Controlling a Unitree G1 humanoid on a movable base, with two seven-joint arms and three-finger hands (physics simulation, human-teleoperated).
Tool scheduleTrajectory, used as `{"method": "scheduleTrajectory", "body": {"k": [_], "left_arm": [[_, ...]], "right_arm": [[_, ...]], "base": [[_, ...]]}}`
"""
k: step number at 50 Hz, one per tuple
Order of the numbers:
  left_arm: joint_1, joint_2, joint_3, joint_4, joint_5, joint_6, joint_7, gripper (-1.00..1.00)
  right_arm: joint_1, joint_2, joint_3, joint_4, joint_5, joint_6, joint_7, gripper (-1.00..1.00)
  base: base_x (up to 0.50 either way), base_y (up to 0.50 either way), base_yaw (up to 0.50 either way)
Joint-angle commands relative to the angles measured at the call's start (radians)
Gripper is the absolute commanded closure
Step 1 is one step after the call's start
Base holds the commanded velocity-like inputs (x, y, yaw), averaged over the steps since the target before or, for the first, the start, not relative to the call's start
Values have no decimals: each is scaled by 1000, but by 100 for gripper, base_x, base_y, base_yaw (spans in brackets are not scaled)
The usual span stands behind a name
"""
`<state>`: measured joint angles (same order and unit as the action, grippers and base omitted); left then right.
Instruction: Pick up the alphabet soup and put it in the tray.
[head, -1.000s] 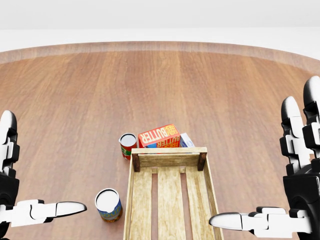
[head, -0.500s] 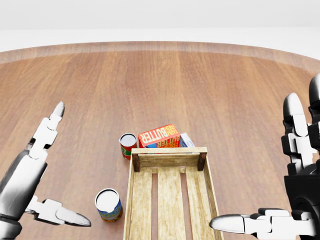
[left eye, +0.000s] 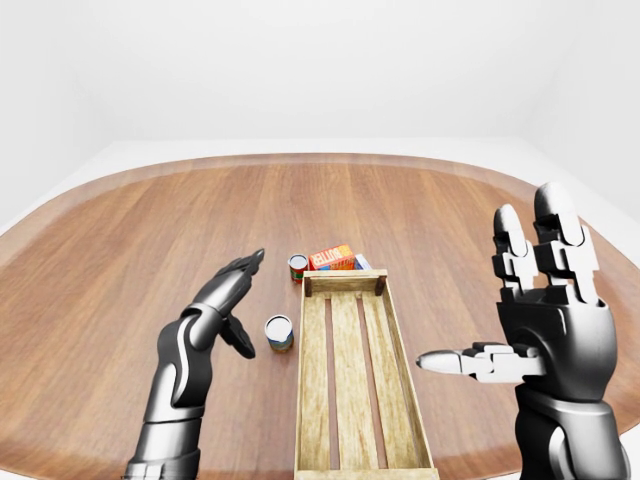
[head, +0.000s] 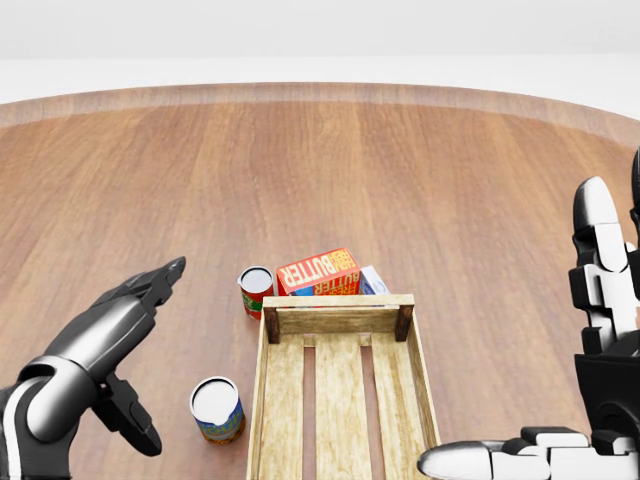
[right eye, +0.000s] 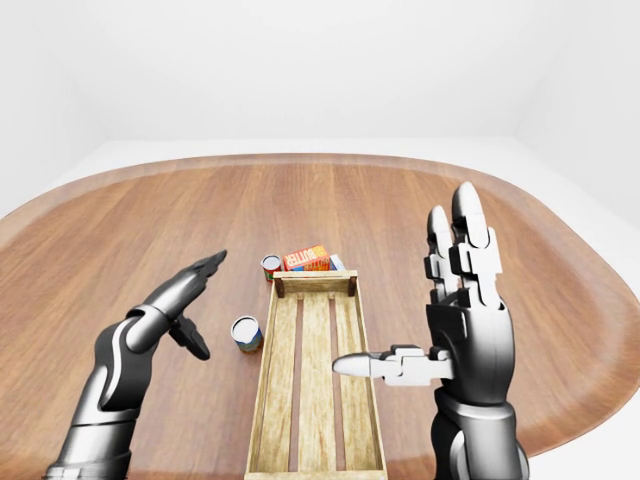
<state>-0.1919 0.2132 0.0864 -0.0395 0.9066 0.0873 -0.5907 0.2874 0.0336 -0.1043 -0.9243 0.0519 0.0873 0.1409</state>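
Note:
Two cans stand left of the wooden tray (head: 338, 300). The nearer can (head: 217, 408) has a white lid and a blue, green and orange label. A red can (head: 255, 290) stands by the tray's top-left corner. I cannot read either label, so I cannot tell which is the alphabet soup. My left hand (head: 165, 355) is open, a little left of the nearer can and not touching it. My right hand (left eye: 480, 290) is open to the right of the tray, fingers up and thumb pointing over the tray's lower end. The tray holds nothing.
An orange butter box (head: 318, 272) lies against the tray's top end, with a blue and white box (head: 373, 281) tucked beside it. Everything rests on a large rounded wooden table (left eye: 130, 230) whose edge curves along the top of the views.
My left hand has turned and swung in from the left edge towards the nearer can, its forearm now showing. My right hand has sunk slightly towards the lower right. Cans, boxes and tray have not moved.

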Motion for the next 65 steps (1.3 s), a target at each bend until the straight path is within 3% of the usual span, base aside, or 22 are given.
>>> {"method": "scheduleTrajectory", "body": {"k": [1,2,5,11,21,44,65], "left_arm": [[-120,3,-44,196,83,0,-68,-100],[-119,-2,-48,241,75,0,-25,-100],[-125,-15,-62,215,82,0,-90,-100],[-155,-47,-95,331,78,0,-80,-100],[-226,-57,-117,503,60,0,-8,-100],[-380,-33,-134,866,13,0,124,-100],[-469,-31,-144,1046,-9,0,186,-100]], "right_arm": [[3,5,-12,2,11,0,5,-98],[3,5,-16,-2,15,0,6,-98],[3,5,-11,-15,12,0,5,-98],[3,4,-8,-16,12,0,3,-98],[7,7,-13,-22,15,0,5,-98],[0,6,-16,-17,20,0,1,-98],[2,8,-16,-22,21,0,3,-98]], "base": [[0,0,0],[0,0,0],[0,0,0],[0,0,0],[0,0,0],[0,0,0],[0,0,0]]}}
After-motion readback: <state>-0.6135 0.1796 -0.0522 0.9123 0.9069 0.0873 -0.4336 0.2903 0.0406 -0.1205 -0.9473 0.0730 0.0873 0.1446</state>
